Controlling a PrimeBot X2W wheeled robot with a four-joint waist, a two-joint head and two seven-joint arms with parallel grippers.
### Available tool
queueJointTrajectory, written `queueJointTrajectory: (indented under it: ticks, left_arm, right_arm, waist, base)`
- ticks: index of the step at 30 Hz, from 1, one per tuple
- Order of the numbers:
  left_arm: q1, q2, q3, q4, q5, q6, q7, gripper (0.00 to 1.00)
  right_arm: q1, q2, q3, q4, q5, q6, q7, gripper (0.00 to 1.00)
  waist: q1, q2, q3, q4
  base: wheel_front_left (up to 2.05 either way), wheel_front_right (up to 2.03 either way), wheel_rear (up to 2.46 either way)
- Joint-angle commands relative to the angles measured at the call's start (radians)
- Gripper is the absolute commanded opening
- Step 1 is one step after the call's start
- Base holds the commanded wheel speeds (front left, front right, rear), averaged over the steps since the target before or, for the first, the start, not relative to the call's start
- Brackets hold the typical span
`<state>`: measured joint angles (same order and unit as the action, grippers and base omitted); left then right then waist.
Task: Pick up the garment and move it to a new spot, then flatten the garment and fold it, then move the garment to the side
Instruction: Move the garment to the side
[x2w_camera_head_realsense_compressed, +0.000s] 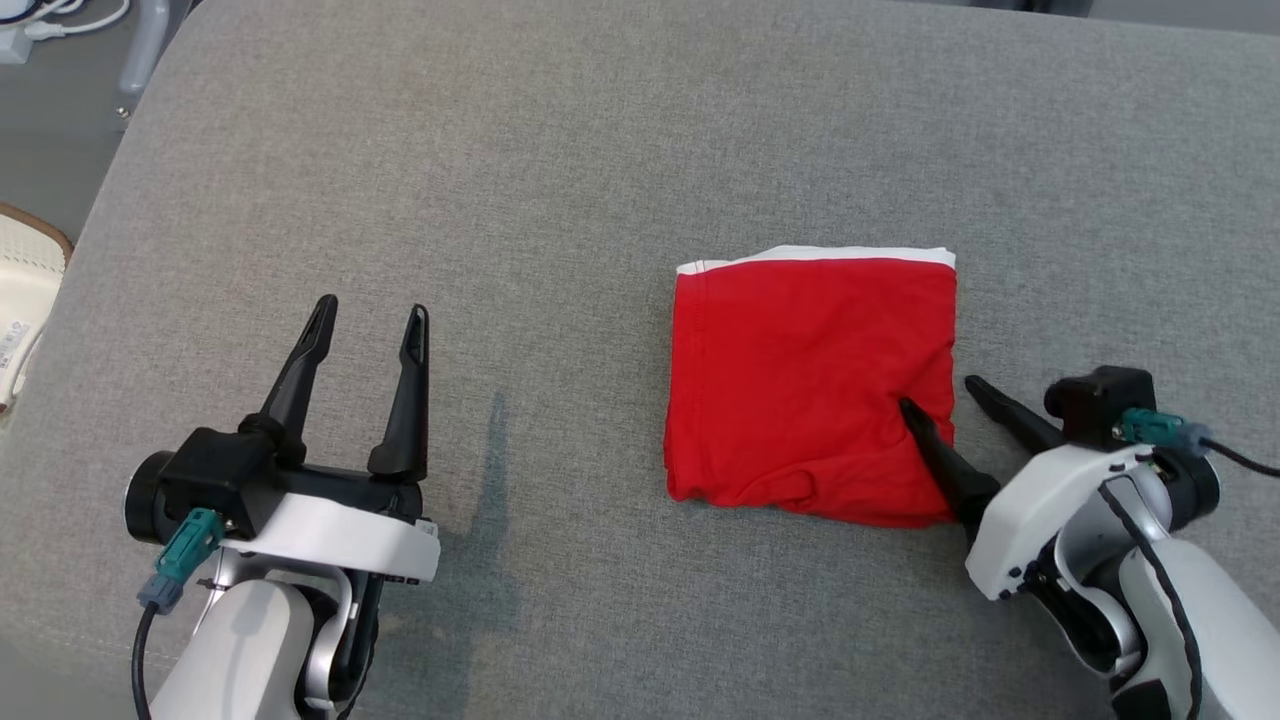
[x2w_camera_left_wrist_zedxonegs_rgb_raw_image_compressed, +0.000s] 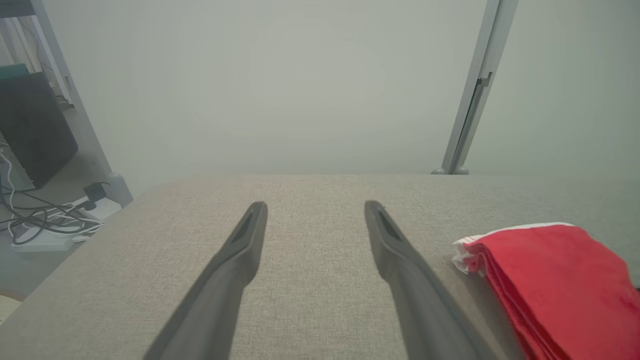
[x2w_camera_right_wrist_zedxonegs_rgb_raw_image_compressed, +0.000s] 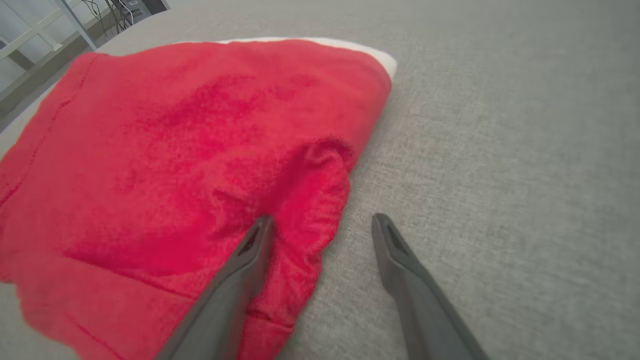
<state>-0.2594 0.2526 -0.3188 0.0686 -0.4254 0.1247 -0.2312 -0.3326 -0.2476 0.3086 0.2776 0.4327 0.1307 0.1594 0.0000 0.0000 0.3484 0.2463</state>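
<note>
grey fabric surface (x2w_camera_head_realsense_compressed: 600, 150), floor cables (x2w_camera_left_wrist_zedxonegs_rgb_raw_image_compressed: 45, 220), metal post (x2w_camera_left_wrist_zedxonegs_rgb_raw_image_compressed: 472, 100)

You won't find any writing you can read here. At the left edge of the head view, a pale thing (x2w_camera_head_realsense_compressed: 30, 270) carries a small printed label (x2w_camera_head_realsense_compressed: 10, 342), its marks too tiny to make out.

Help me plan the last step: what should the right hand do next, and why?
Probably close the right hand on the garment's edge: it lies folded, and the open hand straddles that edge, one finger on cloth, one beside it.
</note>
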Motion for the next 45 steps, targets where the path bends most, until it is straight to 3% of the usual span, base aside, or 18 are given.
queueJointTrajectory:
  ticks: [1,3,4,5,6,7,12,19,34,40,45]
  left_arm:
    - [-0.024,-0.001,0.001,0.007,-0.004,-0.004,-0.008,1.0]
    - [-0.028,-0.005,-0.001,0.019,-0.003,-0.009,-0.013,1.0]
    - [-0.031,-0.006,-0.001,0.024,-0.003,-0.009,-0.015,1.0]
    - [-0.035,-0.009,-0.002,0.028,-0.003,-0.011,-0.015,1.0]
    - [-0.038,-0.011,-0.002,0.032,-0.004,-0.01,-0.016,1.0]
    - [-0.04,-0.013,-0.002,0.036,-0.004,-0.012,-0.017,1.0]
    - [-0.033,-0.015,0.005,0.049,-0.004,-0.014,-0.025,1.0]
    - [-0.009,0.004,0.011,0.05,0.01,-0.008,-0.025,1.0]
    - [0.017,0.07,0.019,-0.041,0.017,0.008,0.026,1.0]
    - [-0.004,0.092,0.008,-0.071,0.03,0.008,0.059,1.0]
    - [-0.026,0.109,0.005,-0.095,0.04,0.009,0.081,1.0]
  right_arm:
    - [-0.027,-0.019,0.036,0.032,0.013,0.0,0.028,1.0]
    - [-0.056,-0.03,0.08,0.047,0.039,0.0,0.042,1.0]
    - [-0.067,-0.038,0.103,0.052,0.056,0.0,0.058,0.84]
    - [-0.074,-0.045,0.127,0.056,0.074,0.0,0.073,0.44]
    - [-0.08,-0.053,0.146,0.058,0.093,0.0,0.085,0.32]
    - [-0.085,-0.063,0.161,0.059,0.108,0.0,0.096,0.0]
    - [-0.096,-0.116,0.201,0.024,0.169,0.0,0.11,0.0]
    - [-0.083,-0.182,0.228,-0.051,0.155,0.0,0.115,0.0]
    - [-0.022,-0.311,0.21,-0.16,0.115,0.0,0.126,0.0]
    - [-0.085,-0.331,0.215,-0.176,0.101,0.0,0.067,0.0]
    - [-0.183,-0.36,0.212,-0.146,0.09,0.0,0.009,0.0]
  waist:
    - [0.0,0.0,0.008,0.002]
    - [0.0,0.0,0.01,0.003]
    - [0.0,0.0,0.011,0.003]
    - [0.0,0.0,0.011,0.003]
    - [0.0,0.0,0.01,0.002]
    - [0.0,0.0,0.009,0.002]
    - [0.0,0.0,-0.005,-0.016]
    - [0.0,0.0,-0.022,-0.094]
    - [0.0,0.0,-0.022,-0.464]
    - [0.0,0.0,0.017,-0.535]
    - [0.0,0.0,0.059,-0.55]
  base:
    - [0.0,0.0,0.0]
    - [0.0,0.0,0.0]
    - [0.0,0.0,0.0]
    - [0.0,0.0,0.0]
    - [0.0,0.0,0.0]
    - [0.0,0.0,0.0]
    - [0.0,0.0,0.0]
    - [0.0,0.0,0.0]
    - [0.0,0.0,0.0]
    - [0.0,0.0,0.0]
    - [0.0,0.0,0.0]
